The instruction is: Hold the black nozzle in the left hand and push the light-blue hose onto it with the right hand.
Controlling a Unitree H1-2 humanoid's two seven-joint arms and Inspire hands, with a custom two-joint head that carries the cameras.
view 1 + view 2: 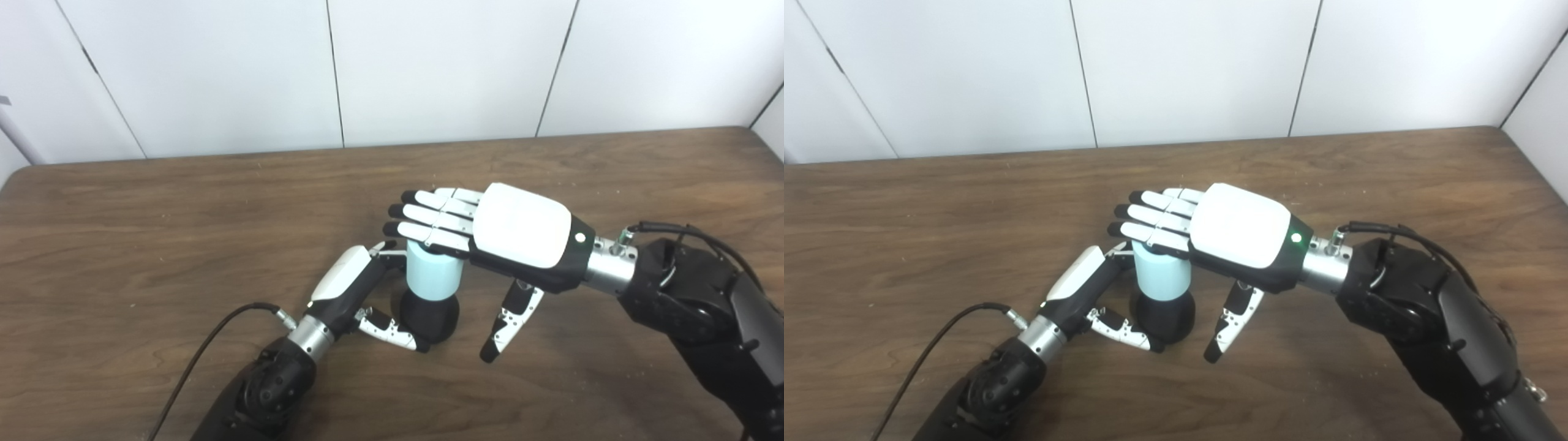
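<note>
We are steadying the black nozzle (430, 313) in our partly open left hand (352, 288); our flat, open right hand (490, 236) is pressing the upright light-blue hose (432, 273) straight down.

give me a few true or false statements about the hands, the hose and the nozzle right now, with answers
1. The light-blue hose stands upright on top of the black nozzle. True.
2. The right hand is clenched in a fist around the hose. False: its fingers are stretched out flat over the hose's top end, thumb hanging free.
3. The left hand is at the nozzle, its thumb against the base. True.
4. The nozzle is lifted high above the table. False: it sits low, at the table surface.
5. The hose lies flat on the table, apart from the nozzle. False: it is upright and joined to the nozzle.
</note>
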